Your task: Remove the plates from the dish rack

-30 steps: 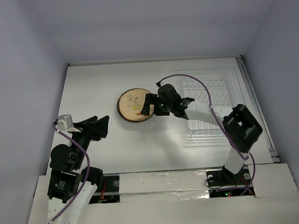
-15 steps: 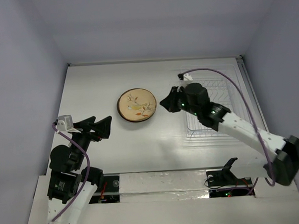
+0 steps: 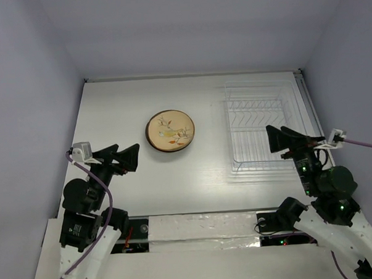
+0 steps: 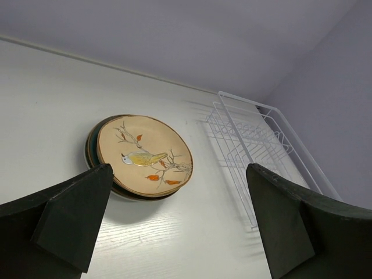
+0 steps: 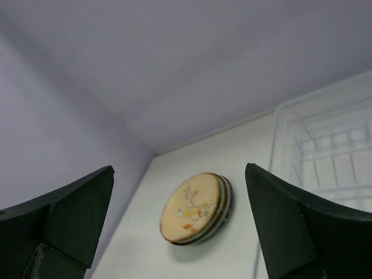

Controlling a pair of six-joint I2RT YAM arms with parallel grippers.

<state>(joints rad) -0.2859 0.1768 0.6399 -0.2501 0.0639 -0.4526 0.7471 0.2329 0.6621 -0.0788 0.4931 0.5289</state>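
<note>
A stack of plates (image 3: pixel 170 131) lies flat on the table left of the rack, the tan plate with a bird motif on top (image 4: pixel 144 156); edges of darker plates show under it (image 5: pixel 222 204). The white wire dish rack (image 3: pixel 259 127) stands at the back right with no plates in it (image 4: pixel 256 151). My left gripper (image 3: pixel 124 157) is open and empty, hovering near the table's front left. My right gripper (image 3: pixel 278 139) is open and empty, above the rack's near edge.
White table (image 3: pixel 193 170) with lavender walls on three sides. A white rail (image 3: pixel 311 118) runs along the table's right edge beside the rack. Purple cables trail from both wrists.
My right arm has pulled back from the plate stack, swinging right and toward the near edge past the rack. The left arm has not moved.
</note>
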